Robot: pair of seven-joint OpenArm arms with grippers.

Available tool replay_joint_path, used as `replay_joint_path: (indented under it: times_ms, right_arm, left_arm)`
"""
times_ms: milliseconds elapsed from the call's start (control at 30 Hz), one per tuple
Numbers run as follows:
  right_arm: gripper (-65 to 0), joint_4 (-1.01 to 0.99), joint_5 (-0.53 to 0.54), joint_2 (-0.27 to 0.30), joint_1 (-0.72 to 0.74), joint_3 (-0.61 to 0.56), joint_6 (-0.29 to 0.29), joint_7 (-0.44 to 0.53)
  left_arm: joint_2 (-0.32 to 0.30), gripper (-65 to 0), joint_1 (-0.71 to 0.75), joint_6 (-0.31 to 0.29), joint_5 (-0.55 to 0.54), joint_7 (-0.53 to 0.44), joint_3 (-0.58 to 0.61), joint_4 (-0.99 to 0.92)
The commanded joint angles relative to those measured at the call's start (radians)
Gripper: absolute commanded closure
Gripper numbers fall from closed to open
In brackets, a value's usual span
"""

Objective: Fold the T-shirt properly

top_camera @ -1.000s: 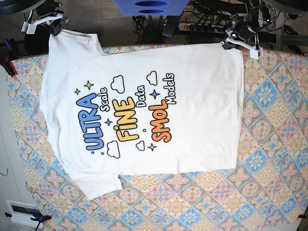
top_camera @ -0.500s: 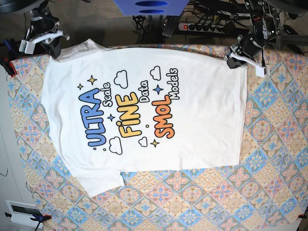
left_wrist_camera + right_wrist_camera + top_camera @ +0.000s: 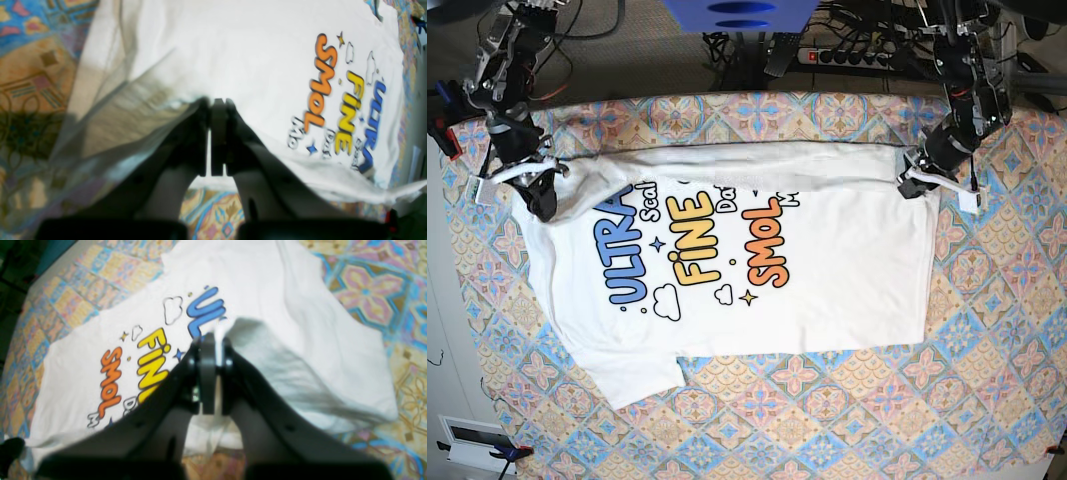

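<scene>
The white T-shirt (image 3: pixel 827 270) lies print up on the patterned table, its far edge lifted and turned toward the near side over the top of the print. My left gripper (image 3: pixel 924 180) is shut on the hem corner at the right; in the left wrist view (image 3: pixel 213 110) white cloth (image 3: pixel 140 100) hangs from its closed jaws. My right gripper (image 3: pixel 537 192) is shut on the sleeve and shoulder at the left; in the right wrist view (image 3: pixel 213 350) cloth (image 3: pixel 283 370) is pinched between the jaws. The "ULTRA FINE SMOL" print (image 3: pixel 692 250) is partly covered at its top.
The patterned tablecloth (image 3: pixel 987 330) shows bare around the shirt on the right and near side. Behind the table are cables, a power strip (image 3: pixel 847 55) and a blue object (image 3: pixel 739 14). A white box (image 3: pixel 472 437) sits at the near left corner.
Both grippers have moved toward the near side, carrying the shirt's far edge with them. That edge now folds over the upper part of the print; more tablecloth shows at the far side.
</scene>
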Motion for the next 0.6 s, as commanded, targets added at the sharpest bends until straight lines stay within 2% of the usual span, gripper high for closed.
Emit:
replay_joint_path:
  times_ms: [0,267,567]
  right_arm:
    - [-0.1,-0.003,0.014,0.009,0.024,0.003,0.006,0.012]
    - [-0.1,-0.168,0.014,0.012,0.185,-0.043,0.006,0.012]
    - [-0.1,-0.329,0.014,0.012,0.325,-0.083,0.006,0.020]
  left_arm:
    - [-0.007,0.0,-0.017,-0.007,-0.016,-0.011,-0.002,-0.007]
    - [0.001,0.0,-0.141,-0.007,-0.015,-0.018,-0.004,-0.159]
    - [0.007,0.0,-0.226,-0.004,-0.013,-0.020,-0.005,-0.196]
